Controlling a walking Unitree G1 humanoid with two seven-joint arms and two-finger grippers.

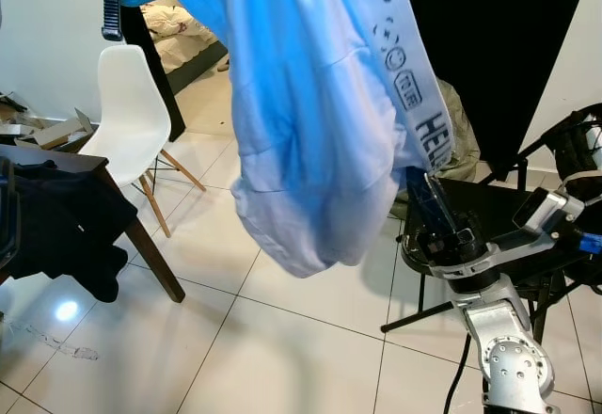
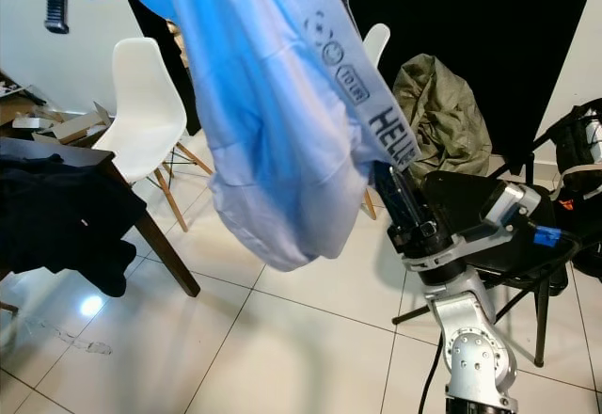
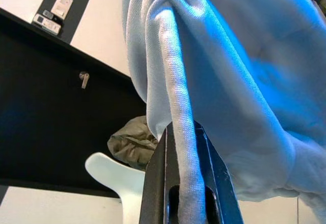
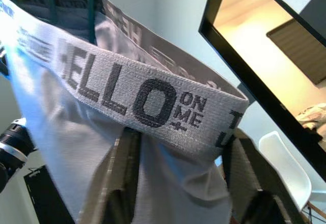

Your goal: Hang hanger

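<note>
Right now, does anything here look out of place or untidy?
Yes. A dark garment is heaped on the wooden table and spills over its edge, and an olive cloth lies crumpled by the black door.

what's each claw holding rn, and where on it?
Left claw: shut on a fold of the light blue garment. Right claw: nothing yet, fingers spread at the garment's printed waistband, not pinching.

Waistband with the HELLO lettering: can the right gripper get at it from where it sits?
Probably yes. The right gripper sits right at the lower end of the waistband, and in the wrist view its open fingers straddle the cloth right at the band's edge.
</note>
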